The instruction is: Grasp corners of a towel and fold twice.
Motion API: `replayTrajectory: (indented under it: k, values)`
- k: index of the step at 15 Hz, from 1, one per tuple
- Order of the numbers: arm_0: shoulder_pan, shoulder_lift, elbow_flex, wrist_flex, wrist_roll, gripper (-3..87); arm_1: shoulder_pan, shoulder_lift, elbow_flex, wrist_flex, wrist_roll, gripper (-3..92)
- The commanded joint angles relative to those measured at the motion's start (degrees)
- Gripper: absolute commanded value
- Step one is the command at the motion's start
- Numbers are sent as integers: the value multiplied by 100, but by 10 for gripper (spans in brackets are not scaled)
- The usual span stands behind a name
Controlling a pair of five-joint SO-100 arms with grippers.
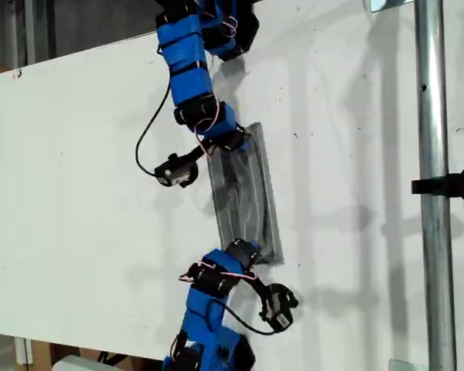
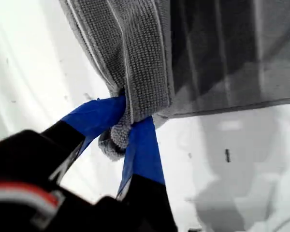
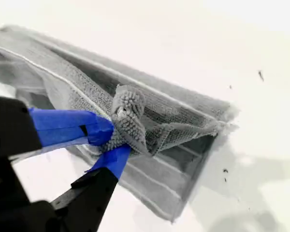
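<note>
Second fold under way: my first hand [image 2: 128, 128] and my second hand [image 3: 111, 145] each clamp a towel [image 1: 243, 193] corner, lifted mid-desk [image 1: 77, 170]. Next, carry both toward three o'clock, evenly.

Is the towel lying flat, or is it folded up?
Folded over and partly lifted. The towel forms a narrow strip; my first gripper and second gripper each pinch a corner, holding an upper layer above the lower.

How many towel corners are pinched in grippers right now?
2. One in my first gripper, one in my second gripper, at opposite ends of the half-folded towel. The other corners lie on the table; layers may hide some.
</note>
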Motion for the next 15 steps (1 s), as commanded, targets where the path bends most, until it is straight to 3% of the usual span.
replayTrajectory:
  k: [1, 4, 6, 9, 11, 15]
  values:
    - [-1011, 633, 422, -26, 316, -31, 1257, 229, -53, -44, -694, -2]
    - [-1951, 993, 677, 9, 844, -31, 2355, 475, -123, -176, -1406, -2]
    - [-2162, 1336, 729, 44, 1028, -31, 2505, 835, -123, -272, -1600, -2]
    - [-1872, 1661, 1688, -290, 712, -30, 1775, 686, 316, -396, -1178, -2]
    - [-1564, 1731, 2619, -1090, 396, -30, 1257, 352, 721, -694, -712, -2]
    - [-1230, 1503, 3278, -1758, -149, -29, 1011, -475, 1011, -905, -255, -2]
